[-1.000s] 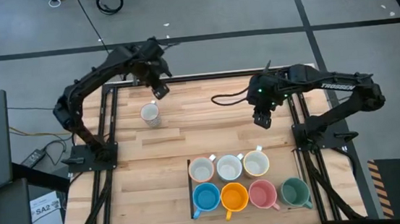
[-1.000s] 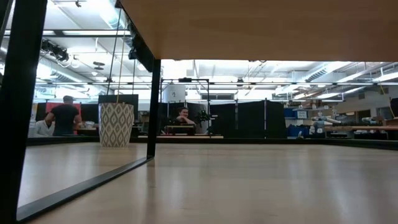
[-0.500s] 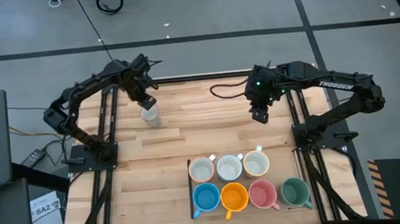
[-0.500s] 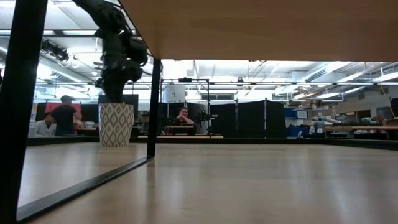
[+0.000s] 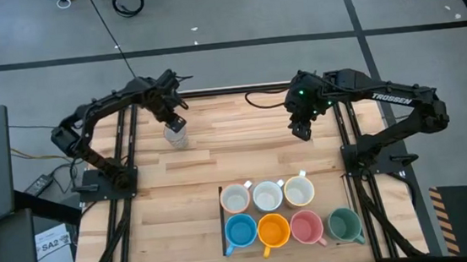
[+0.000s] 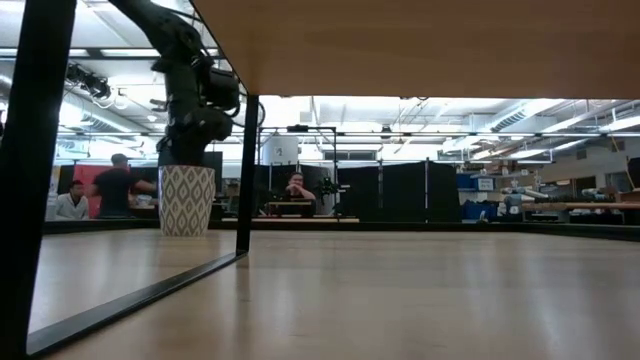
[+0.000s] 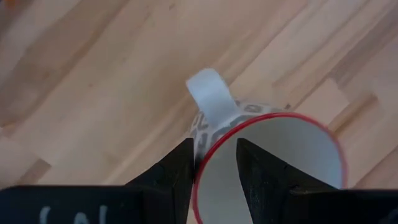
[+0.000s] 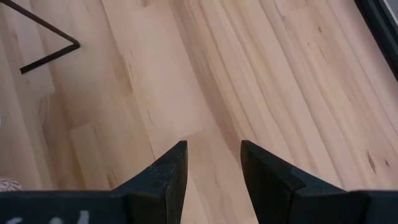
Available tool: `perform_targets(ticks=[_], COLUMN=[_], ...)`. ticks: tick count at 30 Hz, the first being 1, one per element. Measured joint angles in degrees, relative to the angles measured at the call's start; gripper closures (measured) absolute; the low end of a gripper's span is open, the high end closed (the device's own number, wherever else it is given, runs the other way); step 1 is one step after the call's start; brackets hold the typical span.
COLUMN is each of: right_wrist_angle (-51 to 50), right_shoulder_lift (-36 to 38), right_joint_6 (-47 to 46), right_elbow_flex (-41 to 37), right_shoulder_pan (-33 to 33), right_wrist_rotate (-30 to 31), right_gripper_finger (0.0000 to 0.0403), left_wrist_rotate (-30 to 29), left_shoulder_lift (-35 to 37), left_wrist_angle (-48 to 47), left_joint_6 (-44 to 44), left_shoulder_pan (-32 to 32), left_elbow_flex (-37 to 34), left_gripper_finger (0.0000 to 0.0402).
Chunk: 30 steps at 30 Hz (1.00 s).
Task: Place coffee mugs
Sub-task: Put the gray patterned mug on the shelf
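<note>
A white mug with a grey pattern and a red rim (image 7: pixel 273 155) stands upright on its base at the table's far left (image 5: pixel 177 138); it also shows in the low view (image 6: pixel 187 200). My left gripper (image 5: pixel 174 124) is open and reaches down over it, one finger on each side of its wall (image 7: pixel 212 146) beside the handle (image 7: pixel 210 96). My right gripper (image 5: pixel 301 133) is open and empty above bare wood at the far right (image 8: pixel 212 146). Three white mugs (image 5: pixel 267 196) and the blue (image 5: pixel 240 230), orange (image 5: pixel 273 229), pink (image 5: pixel 306 226) and green (image 5: pixel 344 223) mugs stand in two rows near the front. My left gripper comes from above, pointing down, with one finger (image 7: pixel 258 177) inside the mug and the other (image 7: pixel 177 174) outside, astride the rim (image 7: pixel 205 163) next to the handle. Whether the fingers touch the wall I cannot tell. The mug stands upright on the table.
Black frame rails run along the table's left (image 5: pixel 128 140) and right (image 5: pixel 348 129) sides. A black cable (image 5: pixel 263 101) lies at the far edge near the right arm. Bare wood lies between the patterned mug and the rows. People show in the room beyond (image 6: pixel 293 190).
My left gripper has come from the far edge toward the patterned mug and gone down over its rim; the mug has stayed where it was. My right gripper has gone a little toward the table's far edge, still open.
</note>
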<state>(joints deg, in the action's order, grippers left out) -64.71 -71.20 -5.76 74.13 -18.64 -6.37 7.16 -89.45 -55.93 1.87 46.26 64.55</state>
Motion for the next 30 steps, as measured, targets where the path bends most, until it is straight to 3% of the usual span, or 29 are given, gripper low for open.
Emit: perform_targets(ticks=[10,19,30], right_wrist_angle=[0.74,3.39,5.04], right_shoulder_lift=[0.0,0.0,0.0], right_joint_6=[0.0,-0.02,-0.02], right_elbow_flex=[0.0,0.0,-0.02], right_shoulder_pan=[-0.02,0.0,0.0], right_wrist_rotate=[0.07,-0.67,-0.74], right_gripper_finger=[0.0248,0.0248,0.0248], left_wrist_rotate=[-0.14,-0.05,-0.07], left_shoulder_lift=[-0.04,-0.09,-0.13], left_wrist_angle=[1.04,8.45,24.08], left_joint_6=[-1.44,-1.88,-2.57], left_shoulder_pan=[-2.27,-5.63,-12.34], left_elbow_flex=[-5.22,-5.26,-4.52], left_gripper_finger=[0.0287,0.0374,0.0375])
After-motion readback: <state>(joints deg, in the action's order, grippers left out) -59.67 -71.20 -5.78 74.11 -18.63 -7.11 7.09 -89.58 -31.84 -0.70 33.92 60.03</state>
